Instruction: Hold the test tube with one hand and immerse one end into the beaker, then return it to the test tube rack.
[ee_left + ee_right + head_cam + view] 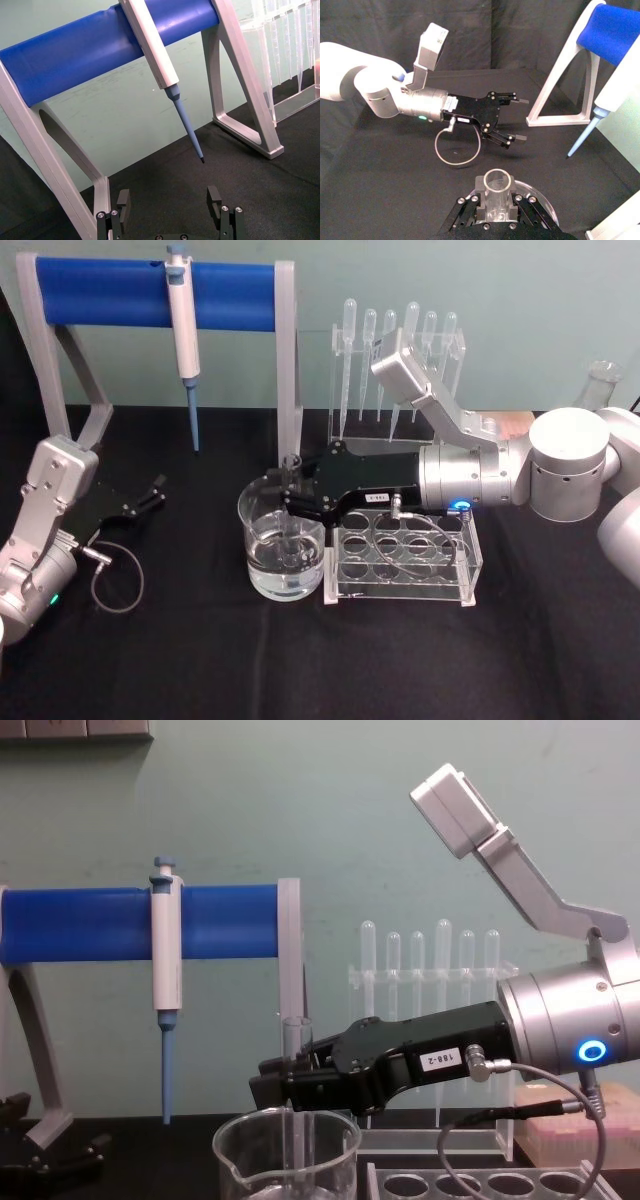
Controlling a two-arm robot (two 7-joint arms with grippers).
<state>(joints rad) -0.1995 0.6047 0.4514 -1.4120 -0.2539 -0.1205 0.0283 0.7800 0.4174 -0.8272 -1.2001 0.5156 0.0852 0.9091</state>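
Note:
The test tube [291, 468] stands upright with my right gripper [283, 495] shut on it just below its rim. Its lower end reaches down inside the beaker [260, 560], which holds water. From the side, the test tube [294, 1038] rises above the right gripper [285, 1082] and drops into the beaker [250, 1160]. In the right wrist view the test tube [496, 182] sits between the black fingers [465, 210], over the beaker [542, 197]. My left gripper [150, 492] rests open on the table at the far left, nothing in it [169, 202].
A clear acrylic tube rack [400, 560] sits under my right arm, right of the beaker. A stand of plastic pipettes [395, 360] is behind it. A white-and-blue pipettor [183, 330] hangs on the blue-bar frame [100, 295] at the back left. A flask [603, 380] stands far right.

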